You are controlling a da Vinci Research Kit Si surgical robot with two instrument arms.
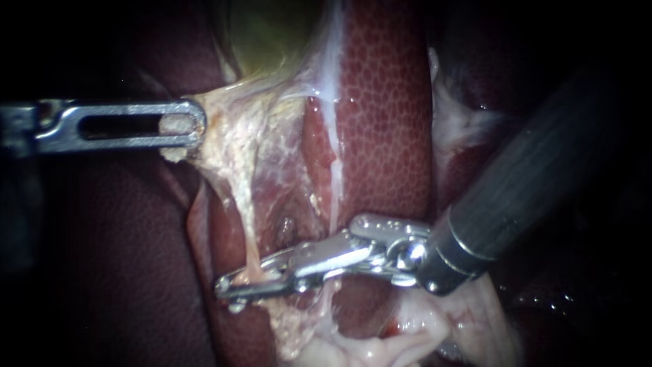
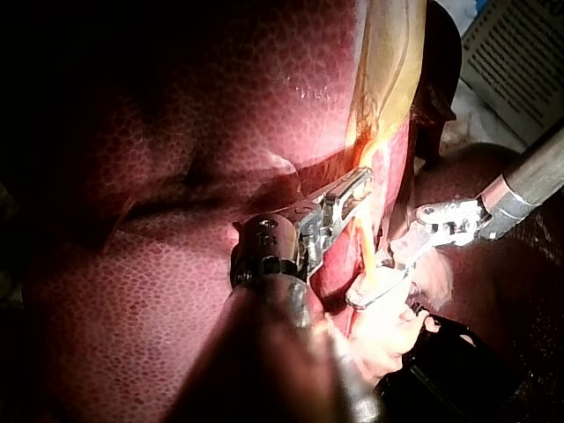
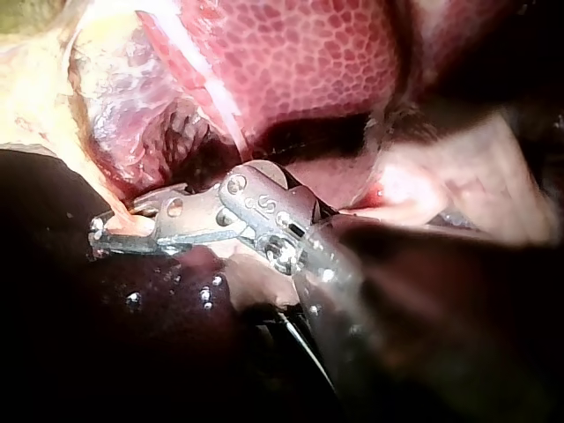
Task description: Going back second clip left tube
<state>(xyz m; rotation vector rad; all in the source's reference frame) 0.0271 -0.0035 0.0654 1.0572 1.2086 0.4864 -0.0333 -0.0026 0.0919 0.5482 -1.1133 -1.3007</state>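
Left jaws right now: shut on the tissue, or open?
Shut on the pale tissue: the left instrument pinches its edge, tissue bulges through the jaw's window and stretches taut away.

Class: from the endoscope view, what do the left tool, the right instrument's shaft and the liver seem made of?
Left tool, gripping pale tissue: polished metal, bright glints, slotted. Right instrument's shaft: matt dark, perhaps composite; faint streaks. Liver: wet soft tissue, mottled red, glossy.

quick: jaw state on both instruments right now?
Left instrument: jaws shut on stretched pale yellowish tissue.
Right instrument: jaws shut on the thin pale left tube.
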